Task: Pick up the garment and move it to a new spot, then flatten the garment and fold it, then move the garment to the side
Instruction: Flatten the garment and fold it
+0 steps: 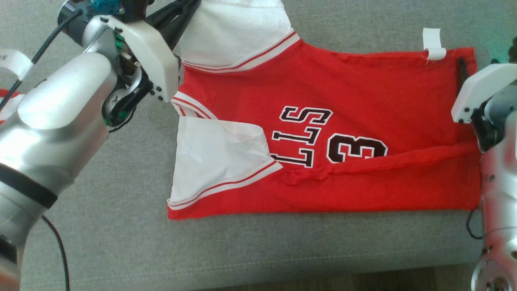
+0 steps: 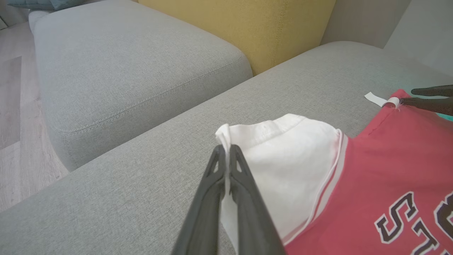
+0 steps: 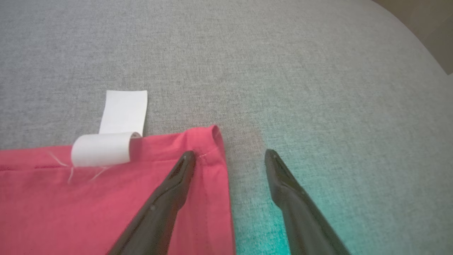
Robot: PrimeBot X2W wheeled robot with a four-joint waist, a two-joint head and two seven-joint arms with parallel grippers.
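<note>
The garment (image 1: 323, 133) is a red jersey with white sleeves and black lettering, spread on a grey sofa seat (image 1: 121, 194). Its lower long edge is folded up over the print. My left gripper (image 1: 192, 6) is at the top left, shut on the edge of the far white sleeve (image 2: 283, 159); the left wrist view shows its tips (image 2: 226, 150) pinching that cloth. At the hem's far corner, my right gripper (image 3: 230, 156) is open, with one finger (image 3: 177, 177) over the red corner (image 3: 208, 141) and the other over bare sofa. A white label (image 3: 116, 134) sticks out beside it.
A yellow back cushion (image 2: 247, 32) and a second grey cushion (image 2: 124, 63) lie beyond the sleeve, with wood floor (image 2: 17, 141) to the side. The seat's front edge (image 1: 282, 268) runs below the jersey. Bare seat lies left of and in front of the garment.
</note>
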